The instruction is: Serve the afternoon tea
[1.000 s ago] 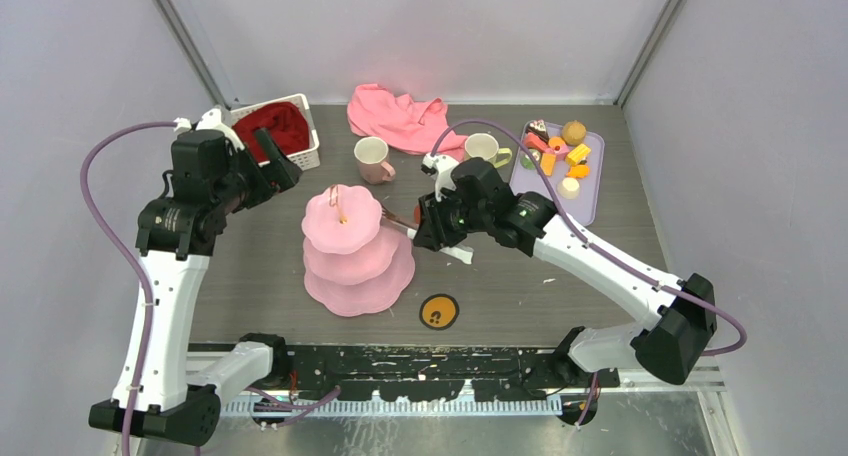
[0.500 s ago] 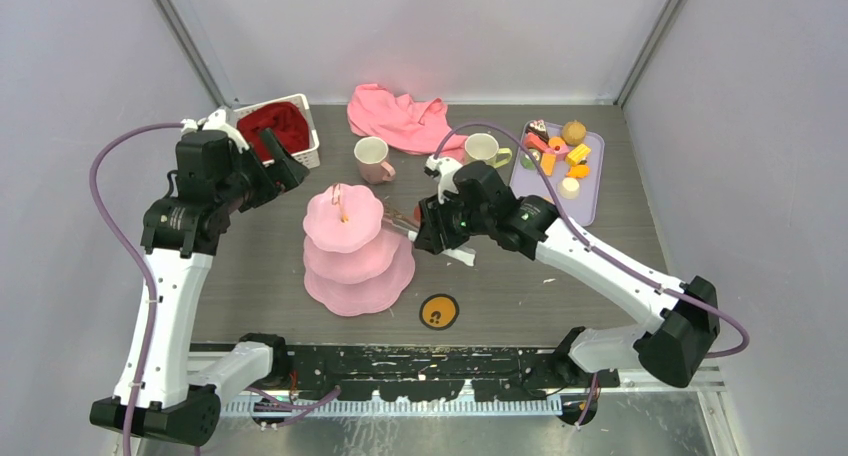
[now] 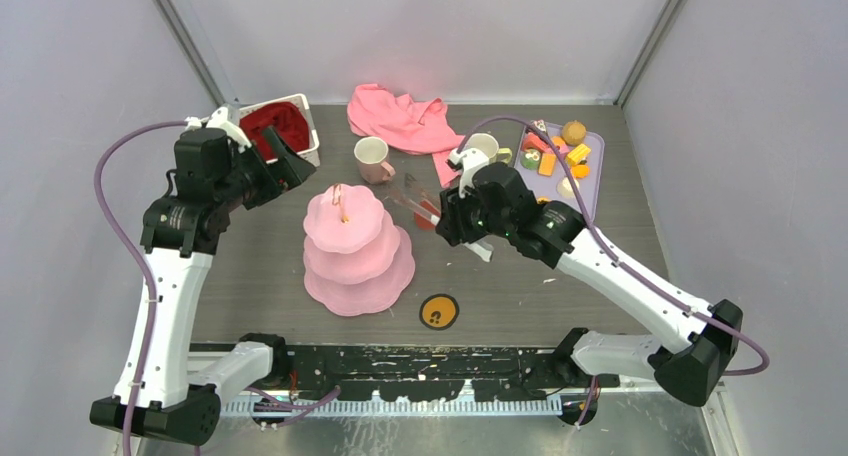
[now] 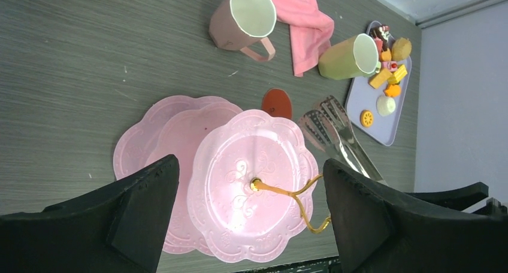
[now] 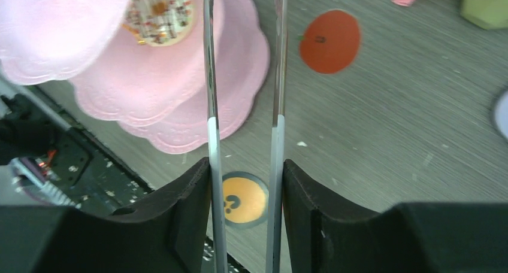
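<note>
While right gripper clamps tongs, tips empty beside stand: carry level to pastries right of stand, squeeze gently. Left gripper: released, above stand.

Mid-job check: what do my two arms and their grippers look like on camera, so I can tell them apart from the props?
The left arm and right arm look alike: white link shells, black joint housings and black bases. A purple cable loops along each. The left gripper and right gripper have chunky, matte black fingers.
</note>
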